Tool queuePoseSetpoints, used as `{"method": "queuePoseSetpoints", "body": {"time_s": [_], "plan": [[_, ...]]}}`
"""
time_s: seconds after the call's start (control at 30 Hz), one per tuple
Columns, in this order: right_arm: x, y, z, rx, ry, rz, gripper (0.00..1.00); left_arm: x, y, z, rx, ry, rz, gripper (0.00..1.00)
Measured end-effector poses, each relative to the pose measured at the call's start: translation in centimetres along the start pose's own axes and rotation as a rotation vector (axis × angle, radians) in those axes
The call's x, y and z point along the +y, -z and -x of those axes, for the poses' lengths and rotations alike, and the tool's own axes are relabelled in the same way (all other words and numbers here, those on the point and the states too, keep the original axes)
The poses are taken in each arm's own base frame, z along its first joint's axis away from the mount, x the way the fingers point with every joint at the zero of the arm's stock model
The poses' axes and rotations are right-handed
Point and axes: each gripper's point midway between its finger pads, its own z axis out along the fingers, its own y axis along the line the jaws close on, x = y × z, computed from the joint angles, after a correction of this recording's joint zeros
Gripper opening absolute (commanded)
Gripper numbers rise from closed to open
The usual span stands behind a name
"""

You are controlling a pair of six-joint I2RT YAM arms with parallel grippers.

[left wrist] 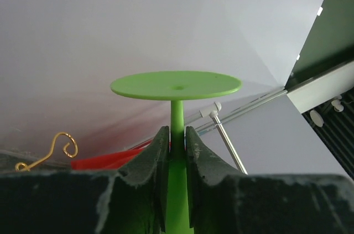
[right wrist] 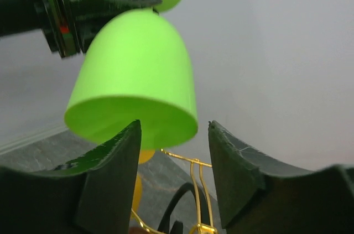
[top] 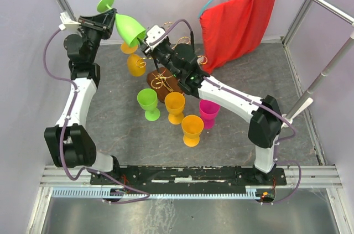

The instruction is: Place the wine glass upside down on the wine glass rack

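The green wine glass [top: 129, 28] is held in the air at the back left, lying tilted, with its foot [top: 105, 3] to the upper left and its bowl mouth pointing down-right. My left gripper [top: 113, 17] is shut on its stem [left wrist: 177, 115], just under the round foot [left wrist: 176, 84]. My right gripper [top: 148, 39] is open at the bowl's rim [right wrist: 135, 73]; its fingers [right wrist: 113, 156] stand wide just below the mouth. Under both lies the wine glass rack [top: 161, 79], gold wire [right wrist: 193, 173] on a brown base, with one orange glass [top: 136, 64] hanging on it.
Four glasses stand upright in front of the rack: green [top: 148, 103], orange [top: 175, 106], orange [top: 192, 129] and magenta [top: 209, 112]. A red cloth [top: 239, 24] hangs at the back right. A metal pole [top: 326, 73] slants along the right side. White walls enclose the table.
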Motion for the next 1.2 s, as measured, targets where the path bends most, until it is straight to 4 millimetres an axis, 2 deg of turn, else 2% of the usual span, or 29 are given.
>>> {"method": "queuePoseSetpoints", "body": {"time_s": [0.13,0.23,0.37,0.47,0.6,0.77,0.87,1.07,1.2], "plan": [[-0.4,1.6,-0.7,0.064,0.018,0.002,0.79,-0.7,0.2,1.9,-0.004,-0.082,-0.029,0.03],[-1.5,2.7,0.0,0.098,0.032,-0.021,0.86,-0.9,0.6,3.9,-0.017,-0.175,-0.04,0.03],[-3.3,4.1,1.2,0.141,0.04,-0.061,0.93,-0.3,1.4,6.0,-0.015,-0.315,-0.025,0.03],[-4.4,4.3,1.7,0.184,0.037,-0.07,0.97,0.7,2.3,7.1,-0.001,-0.441,0.024,0.03],[-5.8,3.4,2.8,0.234,0.018,-0.072,1.0,1.0,3.7,7.0,0.047,-0.61,0.065,0.03],[-7.2,1.9,4.0,0.296,-0.017,-0.05,1.0,0.3,5.8,6.0,0.131,-0.833,0.081,0.03],[-7.5,2.5,2.8,0.376,-0.058,-0.012,1.0,-0.2,7.0,5.4,0.17,-0.938,0.073,0.03],[-7.1,6.1,-2.2,0.599,-0.139,0.057,1.0,0.2,9.5,3.5,0.242,-1.058,0.037,0.03],[-5.3,9.3,-6.3,0.764,-0.18,0.108,1.0,1.6,10.6,1.9,0.305,-1.086,-0.004,0.03]]}}
